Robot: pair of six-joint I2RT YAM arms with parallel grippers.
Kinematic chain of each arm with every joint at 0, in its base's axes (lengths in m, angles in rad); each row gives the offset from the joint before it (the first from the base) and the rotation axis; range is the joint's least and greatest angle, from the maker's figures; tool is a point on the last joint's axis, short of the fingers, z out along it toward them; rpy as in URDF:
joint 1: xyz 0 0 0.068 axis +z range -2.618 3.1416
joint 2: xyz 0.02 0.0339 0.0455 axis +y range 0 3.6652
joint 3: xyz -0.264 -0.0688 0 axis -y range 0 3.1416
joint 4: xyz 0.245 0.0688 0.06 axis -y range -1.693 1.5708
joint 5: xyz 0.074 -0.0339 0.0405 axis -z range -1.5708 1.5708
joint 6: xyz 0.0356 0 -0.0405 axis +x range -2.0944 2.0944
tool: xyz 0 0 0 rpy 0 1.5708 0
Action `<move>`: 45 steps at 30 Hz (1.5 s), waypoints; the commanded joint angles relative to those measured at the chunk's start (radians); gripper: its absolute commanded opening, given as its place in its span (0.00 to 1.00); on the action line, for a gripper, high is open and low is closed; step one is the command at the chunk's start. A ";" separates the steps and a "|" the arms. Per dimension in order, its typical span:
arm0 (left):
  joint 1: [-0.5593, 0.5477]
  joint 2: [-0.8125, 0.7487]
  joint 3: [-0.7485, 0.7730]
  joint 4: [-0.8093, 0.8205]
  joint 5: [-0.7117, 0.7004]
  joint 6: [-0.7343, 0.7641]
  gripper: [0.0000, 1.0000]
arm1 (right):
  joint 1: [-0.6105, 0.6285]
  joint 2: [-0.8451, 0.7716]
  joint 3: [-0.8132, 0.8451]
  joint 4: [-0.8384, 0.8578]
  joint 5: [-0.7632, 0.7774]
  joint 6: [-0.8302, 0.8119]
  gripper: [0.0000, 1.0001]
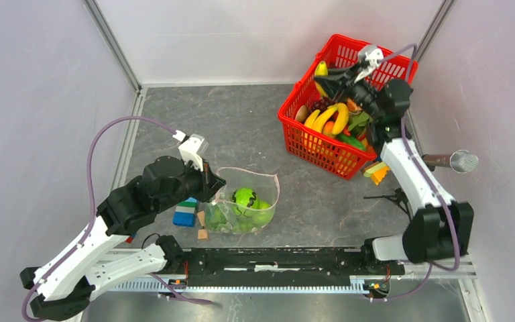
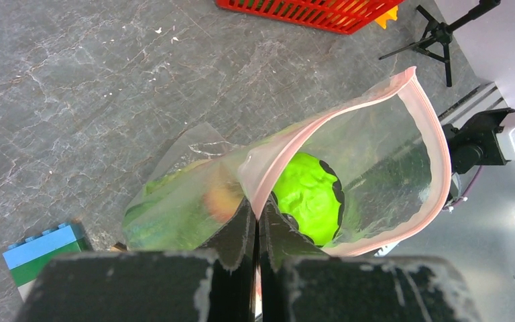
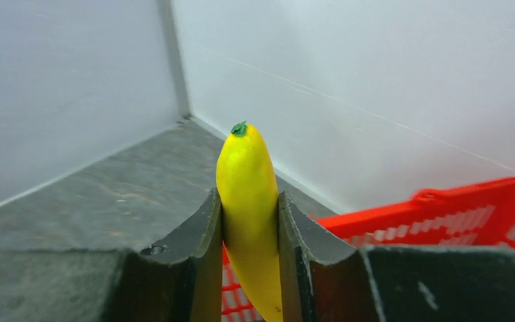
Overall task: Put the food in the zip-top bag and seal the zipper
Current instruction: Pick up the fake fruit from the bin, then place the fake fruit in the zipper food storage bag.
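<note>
**Left hand pinches the bag mouth, right hand grips a banana over the basket**

At 8 o'clock on the tabletop [image 1: 255,127], our left hand [image 2: 257,213] is closed tight. It pinches the zip-top bag [image 1: 263,213] at its mouth, right on the pink zipper [image 2: 438,141]. A blue-green block [image 1: 186,214] lies just beside the bag at its 9 o'clock, and a small wooden cube [image 1: 203,234] at its 7 o'clock. The bag's mouth gapes open. Inside we see a bright green round fruit [image 2: 308,194], with leafy green lettuce [image 1: 215,217] at its 8 o'clock. At 1 o'clock sits the red mesh basket [image 1: 306,143], heaped with more toy food. Over its far rim our right hand [image 1: 324,72] is part closed on a yellow banana [image 3: 247,181]. One finger presses each side, and the banana's green tip pokes out past them.
</note>
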 commanded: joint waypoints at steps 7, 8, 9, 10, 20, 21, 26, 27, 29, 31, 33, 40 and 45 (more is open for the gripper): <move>0.002 -0.006 0.002 0.061 -0.030 -0.050 0.02 | 0.335 -0.387 -0.230 0.218 0.004 0.348 0.03; 0.002 -0.006 0.002 0.058 -0.032 -0.052 0.02 | 0.373 -0.406 -0.253 0.251 0.013 0.380 0.03; 0.001 -0.006 0.004 0.058 -0.035 -0.054 0.02 | 0.416 -0.429 -0.280 0.294 0.028 0.423 0.03; 0.001 -0.004 0.005 0.058 -0.035 -0.059 0.02 | 0.445 -0.446 -0.309 0.337 0.045 0.464 0.03; 0.001 -0.015 0.014 0.055 -0.055 -0.078 0.02 | 0.791 -0.429 -0.378 0.458 0.182 0.677 0.04; 0.002 -0.019 0.012 0.055 -0.056 -0.079 0.02 | 0.831 -0.421 -0.377 0.460 0.201 0.667 0.04; 0.001 -0.027 0.008 0.053 -0.065 -0.080 0.02 | 0.969 -0.357 -0.346 0.466 0.236 0.653 0.04; 0.002 -0.028 0.008 0.053 -0.062 -0.080 0.02 | 0.988 -0.347 -0.342 0.456 0.250 0.646 0.05; 0.001 -0.030 0.008 0.054 -0.057 -0.083 0.02 | 1.002 -0.334 -0.349 0.412 0.315 0.655 0.05; 0.002 -0.032 0.008 0.053 -0.051 -0.082 0.02 | 1.005 -0.330 -0.376 0.389 0.391 0.666 0.05; 0.001 -0.033 0.007 0.057 -0.032 -0.077 0.02 | 1.007 -0.336 -0.400 0.352 0.496 0.649 0.05; 0.001 -0.044 0.015 0.059 0.023 -0.064 0.02 | 1.008 -0.295 -0.388 0.232 0.688 0.589 0.07; 0.001 -0.062 0.015 0.054 0.022 -0.069 0.03 | 1.045 -0.274 -0.378 0.224 0.809 0.438 0.09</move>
